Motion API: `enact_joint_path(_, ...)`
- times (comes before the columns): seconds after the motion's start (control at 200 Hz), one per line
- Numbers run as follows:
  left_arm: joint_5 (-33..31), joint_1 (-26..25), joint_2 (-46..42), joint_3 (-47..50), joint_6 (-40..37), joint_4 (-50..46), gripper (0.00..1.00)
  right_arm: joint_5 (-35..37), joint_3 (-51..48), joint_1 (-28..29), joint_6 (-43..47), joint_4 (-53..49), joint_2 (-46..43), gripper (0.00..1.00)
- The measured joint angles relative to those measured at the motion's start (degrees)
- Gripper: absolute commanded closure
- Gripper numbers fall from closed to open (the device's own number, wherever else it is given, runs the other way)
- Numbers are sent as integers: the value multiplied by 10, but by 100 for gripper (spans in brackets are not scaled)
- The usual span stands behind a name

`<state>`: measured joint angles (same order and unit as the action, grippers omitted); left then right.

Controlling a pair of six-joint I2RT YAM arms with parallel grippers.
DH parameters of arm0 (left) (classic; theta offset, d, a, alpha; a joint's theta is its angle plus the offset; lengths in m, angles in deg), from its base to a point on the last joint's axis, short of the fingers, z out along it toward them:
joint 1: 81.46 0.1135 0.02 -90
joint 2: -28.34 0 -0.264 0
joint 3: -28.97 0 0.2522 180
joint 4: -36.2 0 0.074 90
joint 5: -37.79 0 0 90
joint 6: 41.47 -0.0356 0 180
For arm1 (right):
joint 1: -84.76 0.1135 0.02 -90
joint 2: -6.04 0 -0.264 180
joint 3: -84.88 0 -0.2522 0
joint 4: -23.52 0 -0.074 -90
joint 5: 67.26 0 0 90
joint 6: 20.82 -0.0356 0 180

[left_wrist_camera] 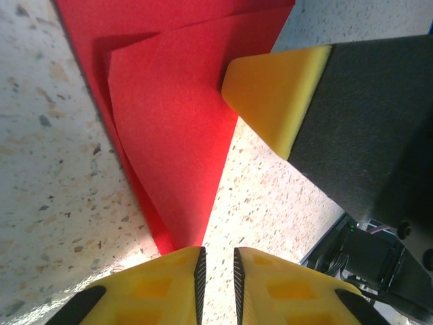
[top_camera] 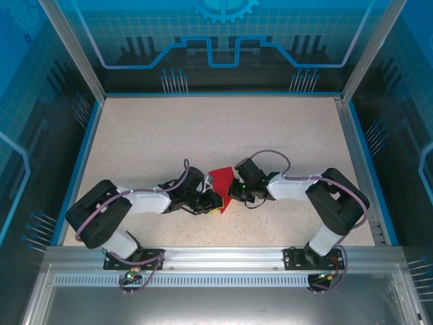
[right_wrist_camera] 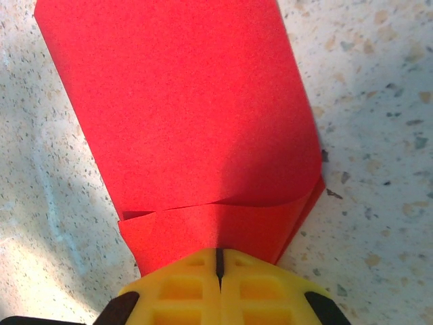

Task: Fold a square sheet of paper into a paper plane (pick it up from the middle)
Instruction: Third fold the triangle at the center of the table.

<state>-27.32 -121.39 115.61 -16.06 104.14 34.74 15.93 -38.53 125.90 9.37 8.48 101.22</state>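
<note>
Top external. Square sheet of paper (top_camera: 220, 179), red and folded to a smaller pointed shape, lies between the two grippers. Left gripper (top_camera: 213, 202) sits at its near-left point, right gripper (top_camera: 233, 189) at its right edge. The fingers are too small here to read their gap. Speckled beige table (top_camera: 203, 128) underneath, with blue printed enclosure panels (top_camera: 223, 40) around it and an aluminium rail (top_camera: 216, 261) along the near edge carrying both arm bases.

Left wrist. Sheet (left_wrist_camera: 169, 122) stretches straight ahead of the left gripper (left_wrist_camera: 216, 267), layers overlapping and narrowing to a point. The point meets the tip of the left-hand finger. The jaws stand apart by a thin slit with bare table seen through it, nothing between them. Right gripper (left_wrist_camera: 270, 101) comes in from the right, its yellow tip touching the sheet's right edge. Table (left_wrist_camera: 54, 169) lies on both sides of the sheet.

Right wrist. Sheet (right_wrist_camera: 189, 115) lies directly ahead of the right gripper (right_wrist_camera: 218, 261), a top flap curling over a lower folded layer. The near corner runs up to and under the fingertips. Fingers are pressed together, only a seam showing. The tips are on the paper; cannot tell whether a layer is pinched. Table (right_wrist_camera: 379, 135) lies on both sides of the sheet.
</note>
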Motion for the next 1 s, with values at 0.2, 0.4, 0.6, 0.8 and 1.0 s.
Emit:
enact_joint_path(0.2, -16, -19, -17, -3, 0, -5, 77, 0, 0, 0, -2, 0, 0, 100)
enact_joint_path(0.4, -20, -33, 14, -28, 0, -5, 79, 0, 0, 0, -2, 0, 0, 100)
enact_joint_path(0.6, -29, -33, 41, -44, -1, -17, 80, 0, 0, 0, -2, 0, 0, 100)
enact_joint_path(0.8, -42, -33, 44, -47, -3, -41, 81, 2, 0, 0, -2, 0, 0, 100)
enact_joint_path(1.0, -49, -33, 47, -50, -5, -52, 81, 2, 0, 0, -2, 0, 0, 100)
